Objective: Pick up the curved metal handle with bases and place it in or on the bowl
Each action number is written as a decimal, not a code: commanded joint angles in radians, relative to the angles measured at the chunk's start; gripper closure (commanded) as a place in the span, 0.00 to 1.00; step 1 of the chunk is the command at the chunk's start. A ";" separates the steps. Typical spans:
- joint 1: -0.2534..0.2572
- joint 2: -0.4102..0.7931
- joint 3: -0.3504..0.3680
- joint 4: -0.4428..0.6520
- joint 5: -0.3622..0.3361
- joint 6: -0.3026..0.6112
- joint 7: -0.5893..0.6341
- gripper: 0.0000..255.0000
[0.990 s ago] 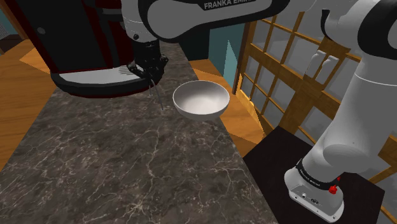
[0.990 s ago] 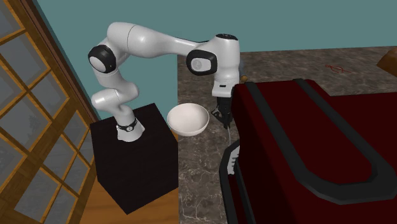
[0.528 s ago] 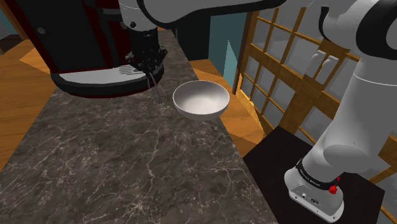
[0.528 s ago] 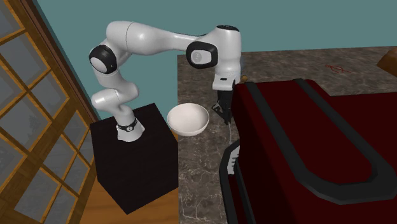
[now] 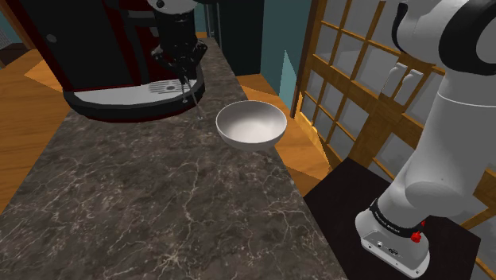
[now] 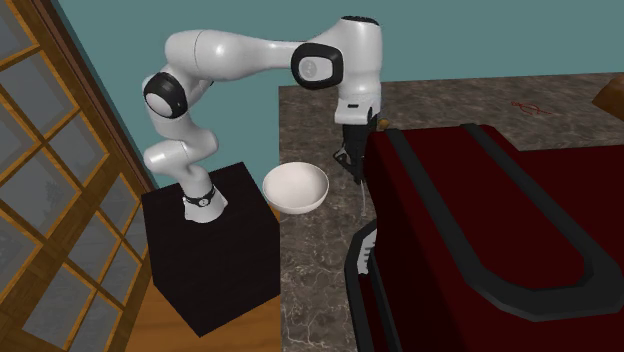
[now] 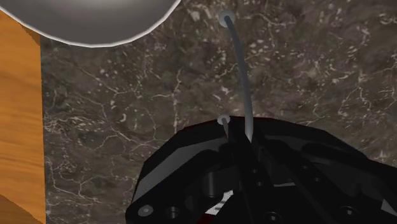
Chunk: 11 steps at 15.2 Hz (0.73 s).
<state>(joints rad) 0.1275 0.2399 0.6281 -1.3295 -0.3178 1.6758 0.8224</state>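
Gripping the thin curved handle (image 5: pixel 190 91) between its two ends, our claw (image 5: pixel 184 67) has its fingers closed tight on it, and the rod hangs down over the bench (image 5: pixel 159 199), just beside the dark red machine (image 5: pixel 87 48). We see the white bowl (image 5: pixel 251 126) near the handle, by the bench's edge on the shoulder view's right

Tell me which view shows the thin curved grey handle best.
Wrist view: the thin curved grey handle arcs out of the end effector against the dark veined countertop. Shoulder and second exterior views show a faint hanging sliver.
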 commanded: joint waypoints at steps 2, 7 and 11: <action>0.018 0.024 0.001 0.074 -0.015 -0.055 -0.002 1.00; 0.054 0.069 0.002 0.204 -0.045 -0.146 -0.008 1.00; 0.097 0.117 -0.001 0.330 -0.079 -0.228 -0.014 1.00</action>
<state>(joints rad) 0.2146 0.3454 0.6283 -1.0290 -0.3884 1.4671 0.8106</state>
